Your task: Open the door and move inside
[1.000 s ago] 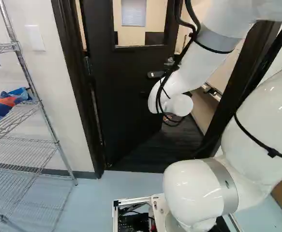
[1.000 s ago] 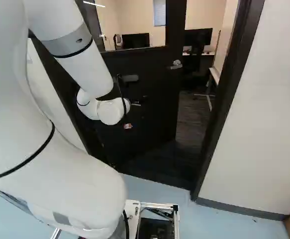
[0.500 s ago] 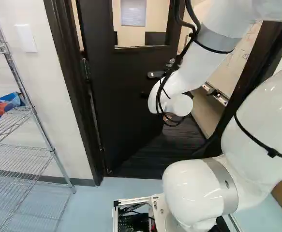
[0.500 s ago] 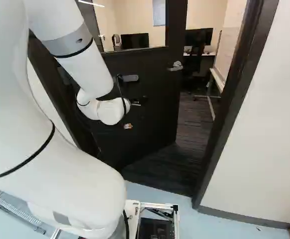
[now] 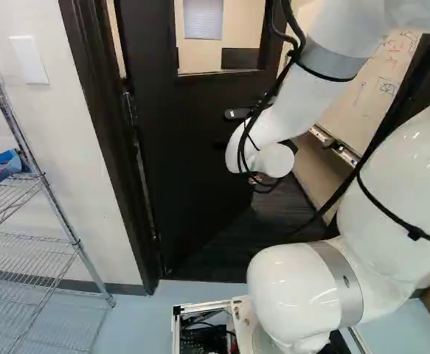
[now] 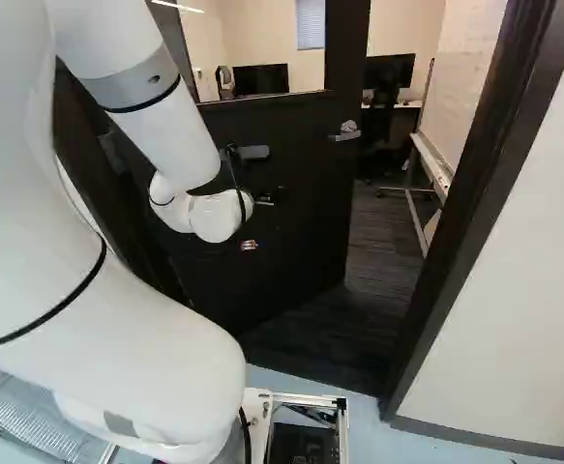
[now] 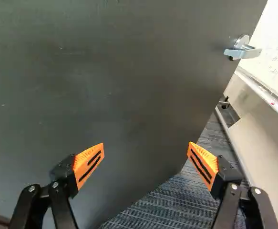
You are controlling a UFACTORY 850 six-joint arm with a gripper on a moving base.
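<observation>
Door (image 6: 291, 213) stands partly open, swung into the room beyond; window in its upper part. Whiteboard (image 7: 277, 47) lies past the door's free edge, inside that room. Wire shelf (image 5: 74, 241) is outside the doorway, on the door's hinge side. White arm (image 6: 156, 121) reaches toward the door from the near side. Gripper (image 6: 250, 245) faces the door's near surface; wrist view shows its two fingers spread wide, nothing held between them. Contact with door: cannot tell. Lever handle (image 7: 243, 52) sits near the door's free edge, well apart from the fingers.
</observation>
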